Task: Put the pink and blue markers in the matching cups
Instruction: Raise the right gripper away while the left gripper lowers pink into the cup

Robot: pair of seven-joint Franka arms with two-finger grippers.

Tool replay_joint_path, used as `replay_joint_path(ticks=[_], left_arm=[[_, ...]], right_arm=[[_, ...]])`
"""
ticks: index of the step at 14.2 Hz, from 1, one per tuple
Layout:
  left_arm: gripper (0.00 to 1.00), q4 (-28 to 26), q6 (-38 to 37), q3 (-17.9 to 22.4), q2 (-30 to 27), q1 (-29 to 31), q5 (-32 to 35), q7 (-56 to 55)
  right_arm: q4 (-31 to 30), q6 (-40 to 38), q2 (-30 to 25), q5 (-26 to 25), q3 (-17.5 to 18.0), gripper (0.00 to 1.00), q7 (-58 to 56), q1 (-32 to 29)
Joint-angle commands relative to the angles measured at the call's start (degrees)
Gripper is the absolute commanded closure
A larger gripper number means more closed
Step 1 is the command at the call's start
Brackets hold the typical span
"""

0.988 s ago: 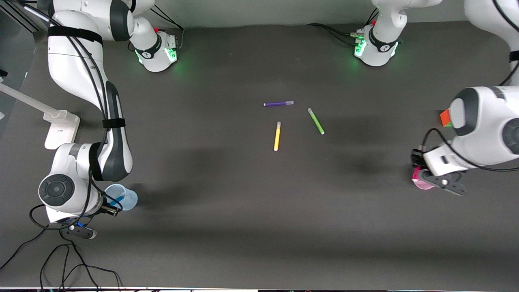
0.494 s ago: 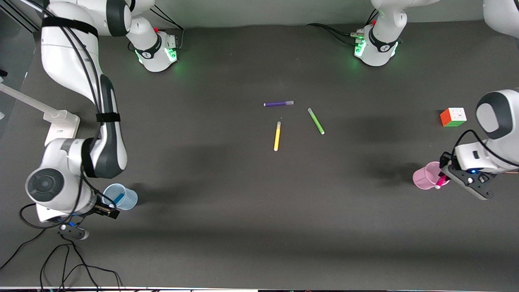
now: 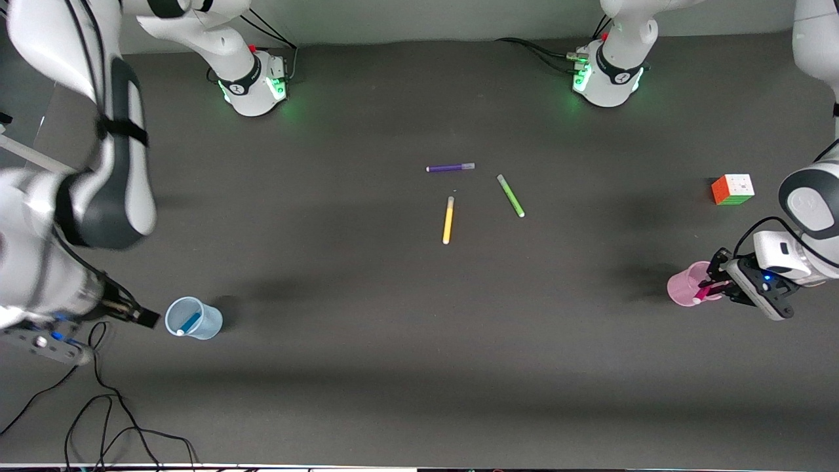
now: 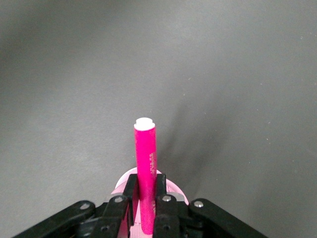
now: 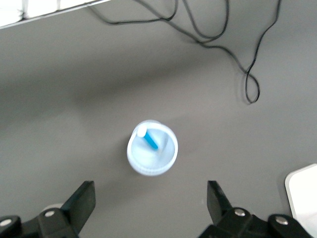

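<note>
The light blue cup [image 3: 193, 318] stands upright near the right arm's end of the table, with the blue marker [image 3: 190, 322] leaning inside it. Both show in the right wrist view, the cup [image 5: 152, 154] and the marker [image 5: 150, 139]. My right gripper [image 3: 141, 316] is open and empty, raised beside the cup [image 5: 151, 192]. My left gripper [image 3: 713, 286] is shut on the pink marker [image 3: 701, 292], whose lower end is in the light pink cup [image 3: 685, 286]. In the left wrist view the marker [image 4: 146, 163] stands between the fingers [image 4: 130, 191] over the cup's rim [image 4: 172, 187].
A purple pen [image 3: 450, 168], a green pen [image 3: 510, 195] and a yellow pen [image 3: 448, 219] lie mid-table. A colour cube [image 3: 733, 189] sits farther from the front camera than the pink cup. Black cables [image 3: 98, 419] trail near the blue cup, at the table's front edge.
My right arm has lifted and drawn away from the blue cup, leaving the blue marker in it. My left gripper has lowered toward the pink cup's top, still holding the pink marker.
</note>
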Motion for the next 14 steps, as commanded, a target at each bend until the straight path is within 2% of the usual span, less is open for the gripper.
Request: replay_joint_path(ticks=[1, 4, 7, 9, 11, 12, 14], left_arm=[[1.00, -1.3, 0.0, -0.7, -0.8, 0.6, -1.9, 5.7], [1.00, -1.3, -0.1, -0.7, 0.0, 0.6, -5.7, 9.2], [1.00, -1.2, 0.0, -0.8, 0.8, 1.2, -6.4, 10.6], [1.00, -1.1, 0.0, -0.7, 0.8, 1.2, -6.4, 10.7], [0.97, -0.9, 0.0, -0.7, 0.8, 1.2, -6.4, 10.7], [0.93, -0.8, 0.0, -0.7, 0.8, 1.2, -6.4, 10.7], [0.56, -0.8, 0.0, -0.7, 0.7, 1.1, -6.4, 10.8]], right_arm=[[-4.8, -5.1, -9.4, 2.4, -0.3, 0.00, -8.2, 0.5], [-12.9, -5.3, -19.9, 2.4, 0.1, 0.00, -8.7, 1.1], [-22.5, -4.6, -30.5, 1.4, 0.2, 0.00, -8.6, 4.5], [-26.1, -2.7, -32.9, -1.3, 0.3, 0.00, -8.1, 6.0], [-27.0, -1.4, -32.9, -2.3, 0.4, 0.00, -7.7, 7.7], [-27.0, -0.8, -32.6, -3.2, 0.5, 0.00, -7.1, 9.5], [-26.9, -0.4, -31.8, -6.7, 0.5, 0.00, -1.3, 13.2]])
